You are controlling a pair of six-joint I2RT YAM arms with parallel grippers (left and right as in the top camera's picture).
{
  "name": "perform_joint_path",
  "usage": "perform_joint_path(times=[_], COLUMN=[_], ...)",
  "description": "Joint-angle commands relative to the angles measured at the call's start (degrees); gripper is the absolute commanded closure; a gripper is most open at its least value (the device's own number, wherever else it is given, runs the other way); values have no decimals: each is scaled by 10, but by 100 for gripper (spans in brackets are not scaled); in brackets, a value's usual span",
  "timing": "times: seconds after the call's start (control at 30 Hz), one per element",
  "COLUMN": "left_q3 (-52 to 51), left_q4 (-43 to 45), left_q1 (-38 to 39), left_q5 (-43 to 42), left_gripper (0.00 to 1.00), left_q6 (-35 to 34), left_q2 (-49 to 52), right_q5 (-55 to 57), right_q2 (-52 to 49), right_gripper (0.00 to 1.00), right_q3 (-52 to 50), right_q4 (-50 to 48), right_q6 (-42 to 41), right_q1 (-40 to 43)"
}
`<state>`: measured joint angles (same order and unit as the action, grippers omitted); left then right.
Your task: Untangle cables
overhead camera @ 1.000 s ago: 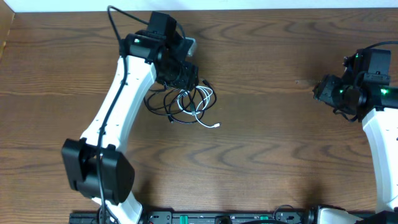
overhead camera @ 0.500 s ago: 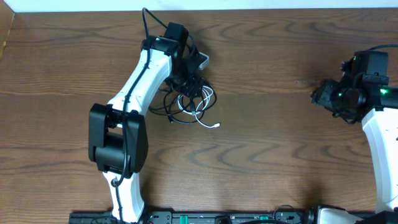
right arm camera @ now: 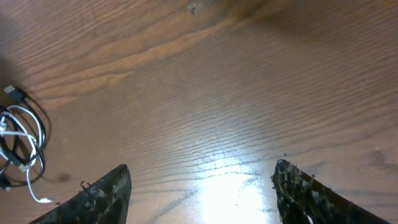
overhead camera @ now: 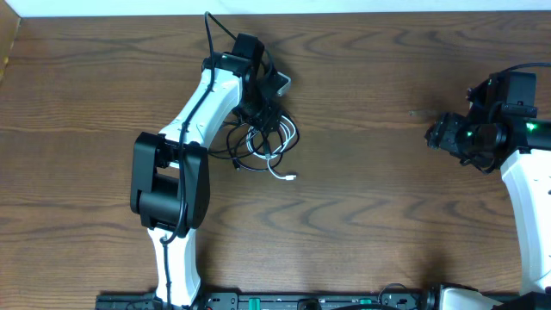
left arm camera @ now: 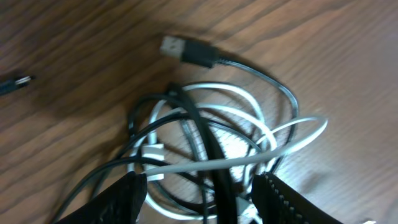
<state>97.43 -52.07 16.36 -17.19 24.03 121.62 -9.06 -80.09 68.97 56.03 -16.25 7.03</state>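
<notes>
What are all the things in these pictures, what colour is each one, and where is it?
white cable: one, white, looped in the tangle on the table.
black cables: at least two, exact count unclear, black, twisted through the white cable.
flat plug: one, dark with a silver tip, at the tangle's edge.
table: one, brown wood, under everything.
left arm: one, white and black, reaching to the tangle.
right arm: one, white and black, at the right edge.
left pincer: one, black, open, right over the tangle.
right pincer: one, black, open, over bare wood, far from the tangle.
</notes>
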Motion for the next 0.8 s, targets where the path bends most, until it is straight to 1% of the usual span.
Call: perform_joint_path(times=[0.0,0.13,0.17,0.2,0.23,0.27,0.3,0.37,0.43,0.57,0.63,0.67,0.77], left_q3=[3,3,3,3,3,3,3,4,16,73,102,106,107], left_q4=[-7,-12,-12,-12,-11,-9,-6,-1,-6,-46,-60,-58,-43], left_q1=[1,1,1,1,1,1,1,1,1,1,1,1,1], left_q5=[52,52,52,52,52,53,53,52,52,37,-6,-23,-111], left_gripper=[41,41,45,50,60,78,92,93,92,93,93,93,93], left_q6=[-3,-8,-8,-8,-8,-11,-18,-46,-77,-123,-142,-151,-169], left_q2=[9,14,15,16,16,16,16,12,2,-45,-89,-104,-158], right_q5=[-10,-10,-10,-10,-10,-10,-10,-19,-33,-109,-164,-178,-236], right_q2=[-1,-1,-1,-1,-1,-1,-1,-1,0,0,0,0,0], right_gripper=[30,28,28,28,28,28,28,28,32,35,35,34,32], right_q3=[5,5,5,5,5,5,5,5,5,6,6,6,6], right_q4=[2,1,1,1,1,1,1,-2,-9,-44,-72,-80,-116], right_q6=[18,17,17,17,18,17,17,17,17,17,17,17,17], right_q1=[-4,-4,-4,-4,-4,-4,-4,-4,-4,-4,-6,-8,-22])
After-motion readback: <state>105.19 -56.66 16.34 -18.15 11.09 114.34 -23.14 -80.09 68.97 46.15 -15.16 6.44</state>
